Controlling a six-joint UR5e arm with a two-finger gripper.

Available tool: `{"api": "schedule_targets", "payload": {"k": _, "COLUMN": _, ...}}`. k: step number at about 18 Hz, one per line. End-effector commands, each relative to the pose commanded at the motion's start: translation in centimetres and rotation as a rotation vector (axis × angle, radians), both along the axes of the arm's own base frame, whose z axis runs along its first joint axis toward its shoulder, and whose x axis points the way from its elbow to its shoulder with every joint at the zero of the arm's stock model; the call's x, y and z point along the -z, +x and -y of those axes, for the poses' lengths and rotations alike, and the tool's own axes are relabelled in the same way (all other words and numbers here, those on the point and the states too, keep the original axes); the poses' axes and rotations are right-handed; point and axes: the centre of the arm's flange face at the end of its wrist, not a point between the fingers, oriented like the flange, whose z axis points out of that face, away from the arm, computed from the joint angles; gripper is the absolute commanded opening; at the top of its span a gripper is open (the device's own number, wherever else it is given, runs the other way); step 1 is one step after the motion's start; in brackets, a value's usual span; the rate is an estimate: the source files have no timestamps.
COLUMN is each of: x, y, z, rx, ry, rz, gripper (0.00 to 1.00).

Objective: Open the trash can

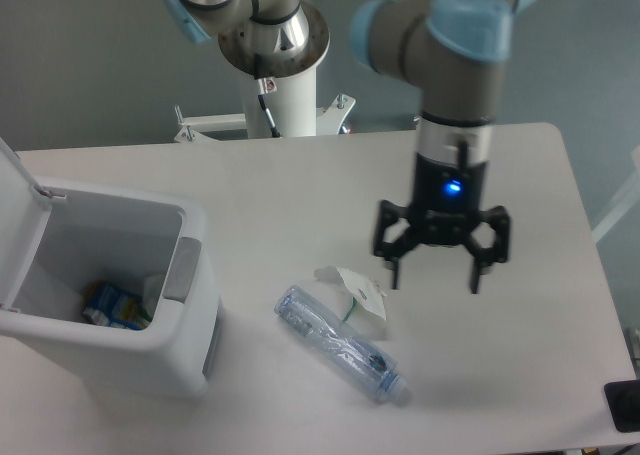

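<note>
Camera view: we see the large white boxy plastic trash can [110, 305] at the table's left, lid raised, and our black two-finger gripper [433, 280] hangs spread, well apart, holding nothing.

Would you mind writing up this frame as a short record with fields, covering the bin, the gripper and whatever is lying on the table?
trash can: white, at the table's left front
lid: swung up, bin open
latch: grey button on the bin's right rim
bin contents: blue-and-green carton, partly hidden
gripper: open, empty, hanging above the table right of centre
bottle: clear, lying on its side
white packaging: crumpled, touching the bottle
table: white
</note>
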Motion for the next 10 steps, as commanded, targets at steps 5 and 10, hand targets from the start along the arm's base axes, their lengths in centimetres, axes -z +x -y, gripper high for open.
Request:
{"api": "schedule_targets", "payload": {"k": 5, "x": 4.0, "y": -0.1, "z": 1.2, "rx": 0.16, "ry": -0.238, "rz": -0.066, "gripper": 1.0}}
{"api": "schedule_targets", "payload": {"k": 10, "x": 5.6, "y": 0.9, "z": 1.9, "rx": 0.295, "ry": -0.332, "rz": -0.091, "gripper": 1.0}}
